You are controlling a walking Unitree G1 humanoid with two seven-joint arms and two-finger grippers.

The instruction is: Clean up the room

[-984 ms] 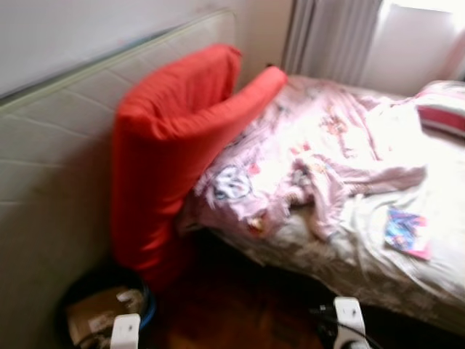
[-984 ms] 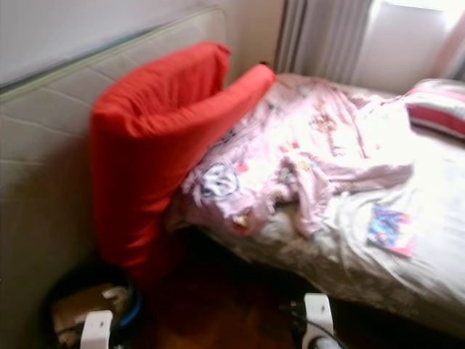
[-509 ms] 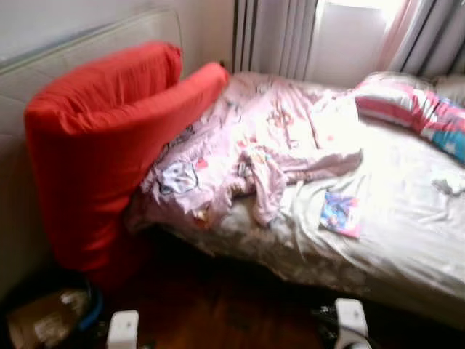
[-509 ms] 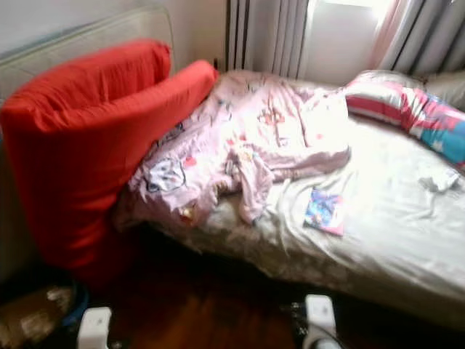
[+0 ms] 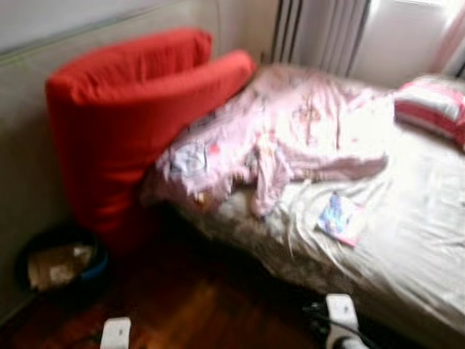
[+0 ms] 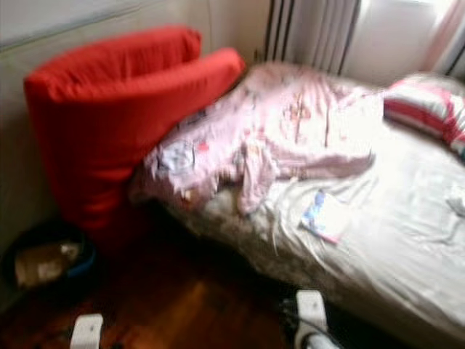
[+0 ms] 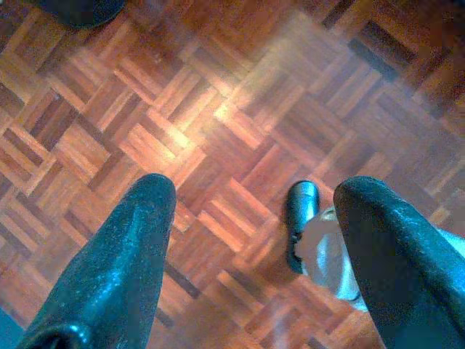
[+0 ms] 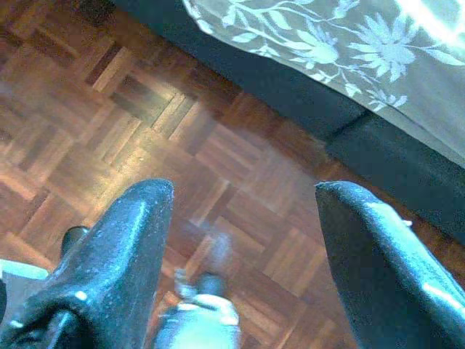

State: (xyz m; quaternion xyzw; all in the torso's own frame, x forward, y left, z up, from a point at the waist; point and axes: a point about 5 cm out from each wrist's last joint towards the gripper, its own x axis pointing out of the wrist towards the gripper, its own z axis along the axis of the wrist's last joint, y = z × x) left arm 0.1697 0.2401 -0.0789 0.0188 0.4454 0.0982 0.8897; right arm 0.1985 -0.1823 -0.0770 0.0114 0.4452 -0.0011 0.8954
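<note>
Head views, blurry: you face a bed (image 5: 407,240) with a crumpled pink blanket (image 5: 290,138) bunched toward its near corner. A small booklet (image 5: 338,218) lies on the bare sheet just beside the blanket's edge, and a striped pillow (image 5: 432,109) sits at the far right. A big red cushion (image 5: 123,116) leans between the headboard (image 5: 29,145) and the blanket. On the floor below it sits a dark bin (image 5: 62,265) holding something tan; contents too blurred to name.

Left wrist view: your left gripper (image 7: 251,240) hangs over bare parquet floor (image 7: 218,109), fingers spread wide, holding nothing.

Right wrist view: your right gripper (image 8: 240,247) is also wide open and empty, above parquet next to the floral bedsheet edge (image 8: 349,51).

Risks: the blur suggests the camera is in motion, so reaching now likely misjudges the booklet's spot. The blanket is loose, and pinching near it could snag fabric instead. Stepping closer could knock the bed frame or kick the bin. Steady up before you reach.
</note>
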